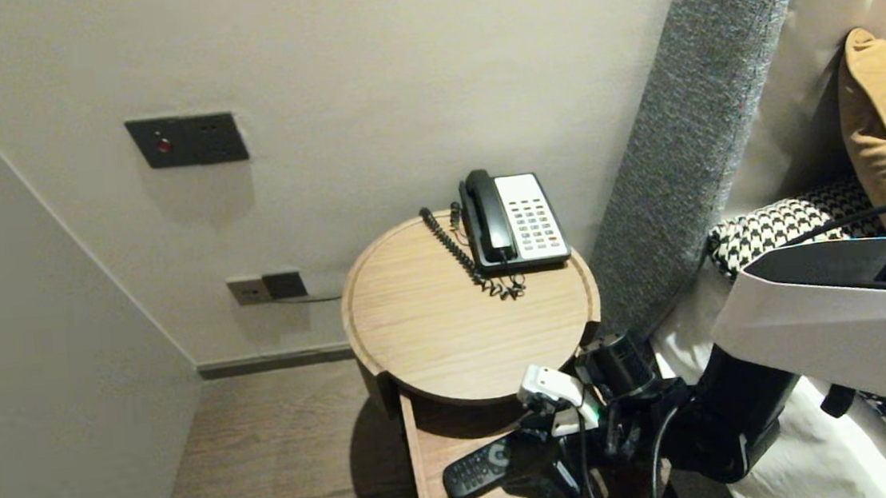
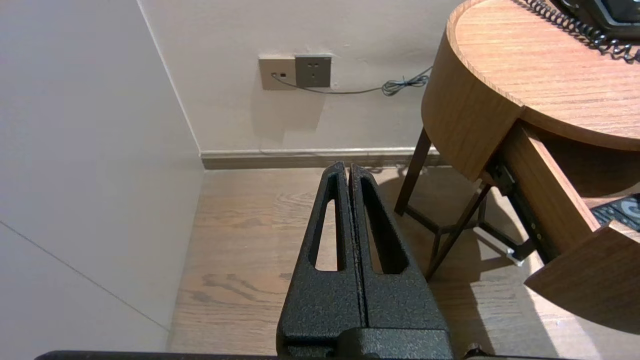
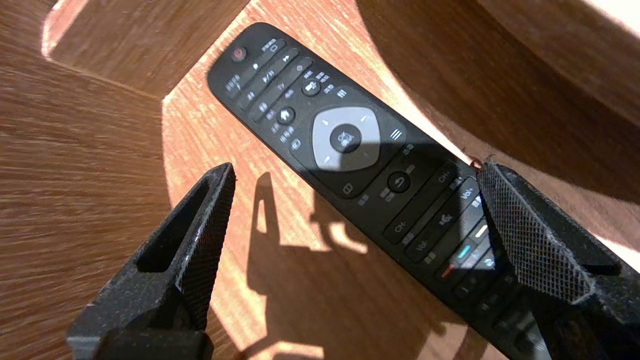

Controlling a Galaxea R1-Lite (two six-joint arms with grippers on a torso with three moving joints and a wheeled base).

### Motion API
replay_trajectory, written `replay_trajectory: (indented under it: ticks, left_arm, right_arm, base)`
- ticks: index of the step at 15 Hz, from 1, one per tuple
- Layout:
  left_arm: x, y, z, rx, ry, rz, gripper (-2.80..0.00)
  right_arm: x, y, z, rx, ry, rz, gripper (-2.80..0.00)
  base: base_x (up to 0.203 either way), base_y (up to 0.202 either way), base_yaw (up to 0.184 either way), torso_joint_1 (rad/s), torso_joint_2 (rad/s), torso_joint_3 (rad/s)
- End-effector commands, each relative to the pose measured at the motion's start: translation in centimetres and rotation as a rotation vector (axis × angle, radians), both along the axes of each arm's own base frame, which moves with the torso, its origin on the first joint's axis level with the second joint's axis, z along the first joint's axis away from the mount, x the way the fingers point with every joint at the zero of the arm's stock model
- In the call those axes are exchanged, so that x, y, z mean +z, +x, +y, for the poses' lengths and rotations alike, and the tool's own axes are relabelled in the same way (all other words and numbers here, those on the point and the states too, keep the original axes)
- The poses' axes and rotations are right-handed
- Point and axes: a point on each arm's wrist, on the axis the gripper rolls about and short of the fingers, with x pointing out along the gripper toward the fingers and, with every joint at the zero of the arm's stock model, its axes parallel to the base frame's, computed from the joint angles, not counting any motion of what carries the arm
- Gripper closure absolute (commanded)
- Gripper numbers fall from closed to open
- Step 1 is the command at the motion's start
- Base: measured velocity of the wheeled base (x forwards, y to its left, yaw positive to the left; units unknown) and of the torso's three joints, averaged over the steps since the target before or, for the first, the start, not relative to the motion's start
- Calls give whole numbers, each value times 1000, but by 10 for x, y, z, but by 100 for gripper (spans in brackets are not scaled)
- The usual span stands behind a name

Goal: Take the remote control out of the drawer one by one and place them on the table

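1 drawer [image 1: 432, 442] stands pulled out under your round surface [image 1: 433, 322], and in it lies 1 black remote [image 1: 478, 468], face up on the wood. Your right tool [image 3: 356, 169] hangs just over the remote's lower end, released, fingers spread wide, grasping nothing. You can read "Vol" and "CH" on the keys. 1 telephone [image 1: 515, 222] sits on the surface. Your left tool [image 2: 348, 167] is clenched on nothing, well above the floor [image 2: 240, 240].
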Motion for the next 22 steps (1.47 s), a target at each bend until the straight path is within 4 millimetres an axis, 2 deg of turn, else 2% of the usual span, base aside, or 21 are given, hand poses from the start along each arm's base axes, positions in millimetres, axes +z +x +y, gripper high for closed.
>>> replay_trajectory:
  ticks: [1, 3, 14, 16, 22]
  left_arm:
    - [0, 0, 0, 2, -1, 0, 0]
    - [0, 0, 0, 2, -1, -1, 0]
    - [0, 0, 0, 2, -1, -1, 0]
    - [0, 0, 0, 0, -1, 1, 0]
    - [0, 0, 0, 2, -1, -1, 0]
  right_arm:
    - [-6, 2, 0, 3, -2, 3, -280]
    - [-12, 3, 0, -1, -9, 12, -280]
    - [-16, -1, -2, 12, -33, 7, -280]
    - [-14, -7, -1, 23, -48, -1, -280]
    - [-21, -10, 2, 17, -73, -31, -280]
  base:
    - [0, 0, 0, 0, 0, 0]
    - [0, 0, 0, 0, 0, 0]
    - [0, 0, 0, 0, 0, 0]
    - [0, 0, 0, 0, 0, 0]
    - [0, 0, 0, 0, 0, 0]
